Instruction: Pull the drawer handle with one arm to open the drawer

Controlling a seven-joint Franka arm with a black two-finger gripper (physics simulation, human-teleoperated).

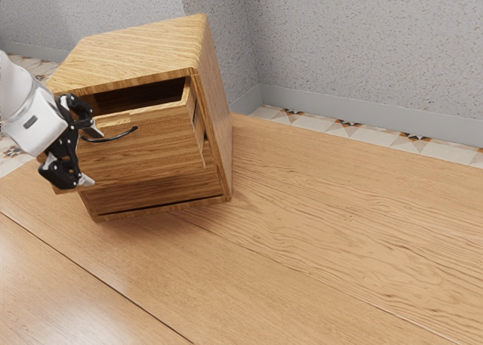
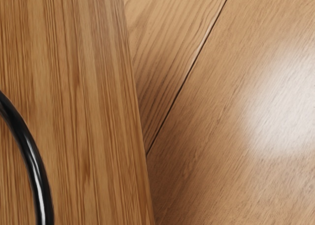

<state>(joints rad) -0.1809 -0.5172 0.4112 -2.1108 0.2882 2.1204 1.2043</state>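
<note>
Broad light-brown wooden table planks [image 1: 317, 269] filled the near ground, their grain running from the far left toward the near right, with a thin dark seam crossing the near left corner. On the table's far left part stood a boxy oak-coloured wooden cabinet [image 1: 151, 47], its front turned toward the exterior view's left. Its light wooden drawer [image 1: 147, 152] stood partly out of the cabinet body, so that a dark gap showed above the drawer's front panel, under the cabinet's top board, and the panel sat forward of the cabinet's lower face. A thin black curved metal handle [image 1: 113, 136] bowed out from the drawer's front, lying roughly level across its upper half. The white arm [image 1: 26, 115] came in from the exterior view's left edge, and its black two-finger gripper [image 1: 81, 149] was at the handle's left end. The fingers stood wide apart, one above the bar and one below it, with the bar's end between them; they were not clamped on the thin bar, and I could not tell whether either finger touched it. In the wrist view the drawer's front panel [image 2: 74, 112] lay close under the hand, the black handle [image 2: 29, 156] arching across it, and the table top [image 2: 236, 136] with its seam spread beyond the panel's edge, carrying a pale patch of reflected light. Behind the table a grey speckled wall [image 1: 362, 35] with a pale skirting [image 1: 362, 107] met a strip of patterned floor tiles [image 1: 339, 124].
</note>
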